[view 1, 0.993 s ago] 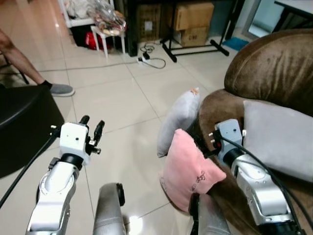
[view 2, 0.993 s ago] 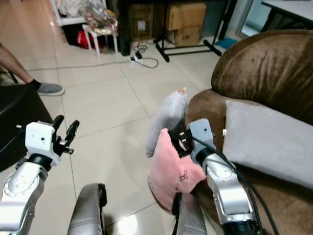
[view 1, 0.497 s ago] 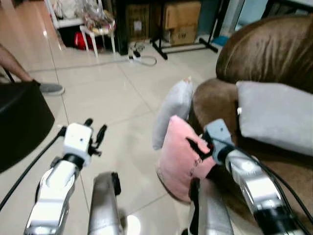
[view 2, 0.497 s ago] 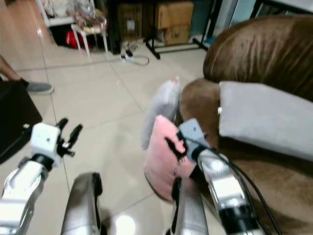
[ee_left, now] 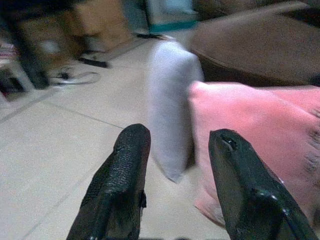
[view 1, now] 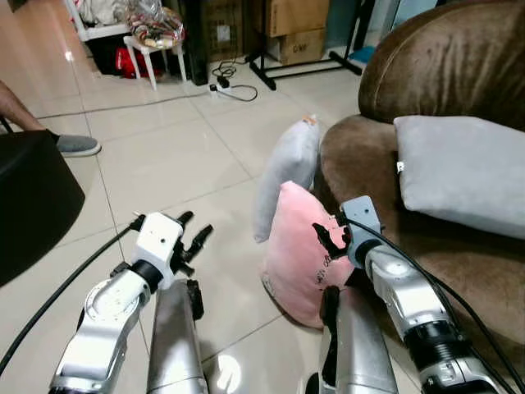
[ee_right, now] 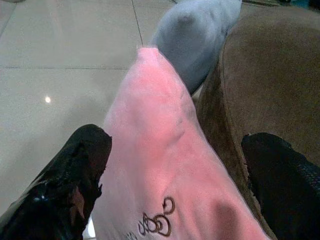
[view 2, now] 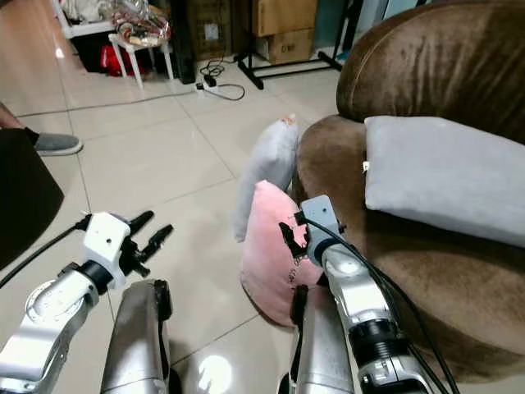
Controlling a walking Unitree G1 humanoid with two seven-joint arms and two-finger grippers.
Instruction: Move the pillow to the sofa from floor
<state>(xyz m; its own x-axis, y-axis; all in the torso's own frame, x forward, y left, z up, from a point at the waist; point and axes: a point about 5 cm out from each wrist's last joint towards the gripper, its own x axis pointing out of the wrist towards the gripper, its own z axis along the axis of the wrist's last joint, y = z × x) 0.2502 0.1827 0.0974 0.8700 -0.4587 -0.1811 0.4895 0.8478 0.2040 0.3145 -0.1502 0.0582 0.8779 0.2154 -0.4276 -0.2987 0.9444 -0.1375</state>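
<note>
Two pillows stood on the tiled floor (view 1: 172, 164) against the brown sofa (view 1: 443, 74): a pink pillow (view 1: 299, 254) w/ a small dark embroidered motif, upright and leaning on the sofa's front, and a grey pillow (view 1: 287, 176) just behind it, also upright, touching the sofa edge. Another grey cushion (view 1: 459, 172) lay on the sofa seat. Right gripper (view 1: 328, 240) was at the pink pillow's upper side next to the sofa; in the right wrist view its fingers (ee_right: 70, 185) were spread wide w/ the pillow's top edge between them, one finger on the floor side, the other toward the sofa, not closed on the fabric. Left gripper (view 1: 194, 236) hung over bare floor, well apart from the pillows, pointed toward them; fingers (ee_left: 122, 175) parted, nothing held. Far side of the room: a person's leg and grey shoe (view 1: 78, 146), a black rounded object (view 1: 33, 205) beside it, a power strip w/ cable (view 1: 225, 89), cardboard boxes (view 1: 291, 33), a white stool (view 1: 156, 53).
</note>
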